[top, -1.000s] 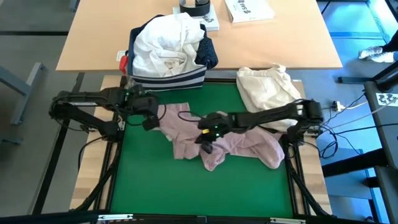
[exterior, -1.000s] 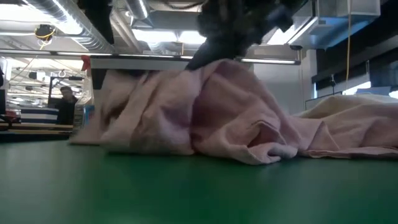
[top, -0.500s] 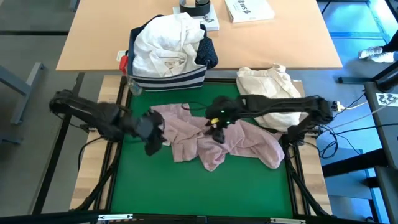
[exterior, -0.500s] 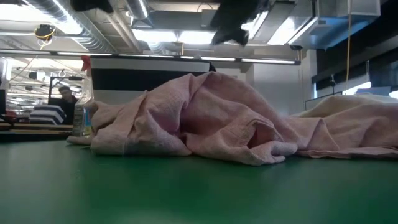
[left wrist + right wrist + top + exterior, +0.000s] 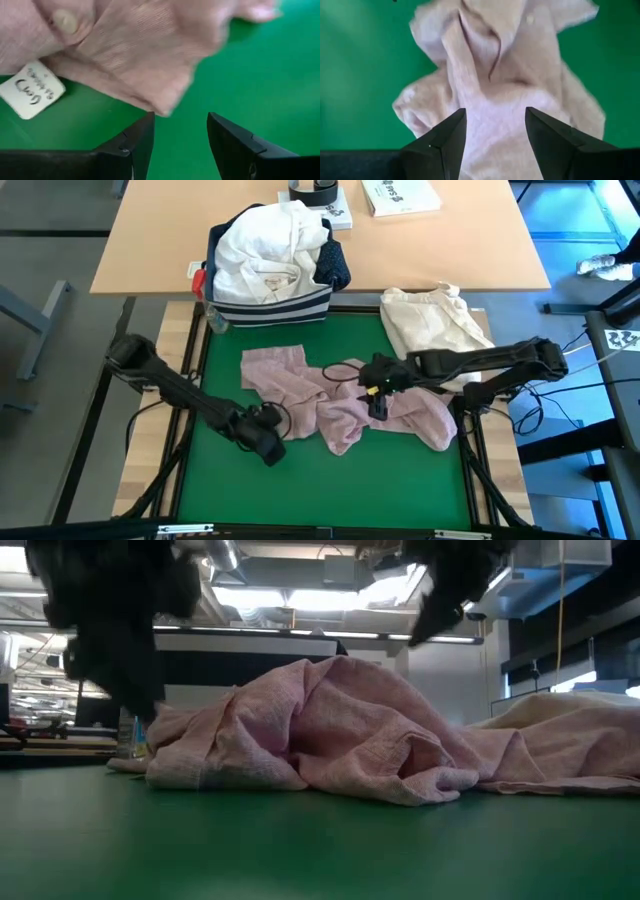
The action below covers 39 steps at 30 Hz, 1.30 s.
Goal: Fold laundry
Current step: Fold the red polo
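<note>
Your pink top (image 5: pixel 340 395) lies crumpled on the green mat (image 5: pixel 300 490), roughly mid-mat, nothing lifting it. In the low view it sits as a rumpled heap (image 5: pixel 330 730) flat on the mat.

Left gripper (image 5: pixel 262 442) is at the top's near-left edge, w/ jaws apart and empty; wrist view shows green mat in the gap and the top's hem (image 5: pixel 150 75) just ahead of the tips, not between them. A white tag (image 5: pixel 31 95) shows beside that hem.

Right gripper (image 5: pixel 377 395) hangs over the top's middle-right, jaws apart, gripping nothing; its wrist view looks down on the folds (image 5: pixel 495 75) w/ the cloth lying loose below.

Rest of the laundry is beyond the top, off the mat on the wooden table (image 5: pixel 150 250): white shirt (image 5: pixel 265 250) piled in the striped navy bin (image 5: pixel 270 308), navy dotted shirt (image 5: pixel 335 268) at its side. Cream cloth bundle (image 5: pixel 435 320) sits at the mat's far-right corner, just beyond the top.
</note>
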{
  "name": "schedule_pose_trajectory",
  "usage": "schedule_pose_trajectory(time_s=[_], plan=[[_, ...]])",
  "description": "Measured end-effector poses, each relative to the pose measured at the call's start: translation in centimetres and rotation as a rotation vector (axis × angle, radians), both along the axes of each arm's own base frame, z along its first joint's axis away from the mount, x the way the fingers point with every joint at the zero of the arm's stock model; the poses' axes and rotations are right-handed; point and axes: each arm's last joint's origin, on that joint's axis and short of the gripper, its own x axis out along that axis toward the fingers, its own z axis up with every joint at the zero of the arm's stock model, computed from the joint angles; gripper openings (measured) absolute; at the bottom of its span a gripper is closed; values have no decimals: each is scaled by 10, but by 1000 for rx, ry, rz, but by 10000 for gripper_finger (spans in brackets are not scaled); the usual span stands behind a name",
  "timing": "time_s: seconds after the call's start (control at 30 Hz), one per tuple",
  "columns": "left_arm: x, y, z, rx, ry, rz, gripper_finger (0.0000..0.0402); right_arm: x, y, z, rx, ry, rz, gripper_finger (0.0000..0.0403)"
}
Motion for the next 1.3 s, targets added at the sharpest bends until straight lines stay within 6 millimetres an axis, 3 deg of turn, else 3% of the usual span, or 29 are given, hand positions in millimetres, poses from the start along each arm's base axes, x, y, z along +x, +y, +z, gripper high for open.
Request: schedule_pose_trajectory(time_s=[0.17,0.33,0.43,0.53,0.67,0.93,1.13,1.2,1.3], plan=[[9,0,-25,79,31,63,174,-4,7,-15,19,17,0,202],[20,-2,-35,120,-31,47,168,-3,16,-16,41,-9,9,202],[24,-3,-36,139,-46,-15,137,-3,26,-16,47,-16,47,202],[24,-1,-35,142,-18,-85,79,-6,43,-16,74,-15,136,202],[22,0,-23,107,-19,-195,10,-14,64,-31,87,-22,203,202],[2,10,21,123,-71,-284,4,-7,91,-86,77,-52,158,202],[-4,13,31,151,-82,-335,5,9,97,-131,19,29,143,198],[-4,13,31,152,-79,-351,5,12,97,-144,-5,76,139,178],[-5,12,30,132,-72,-370,5,17,100,-143,16,84,117,109]])
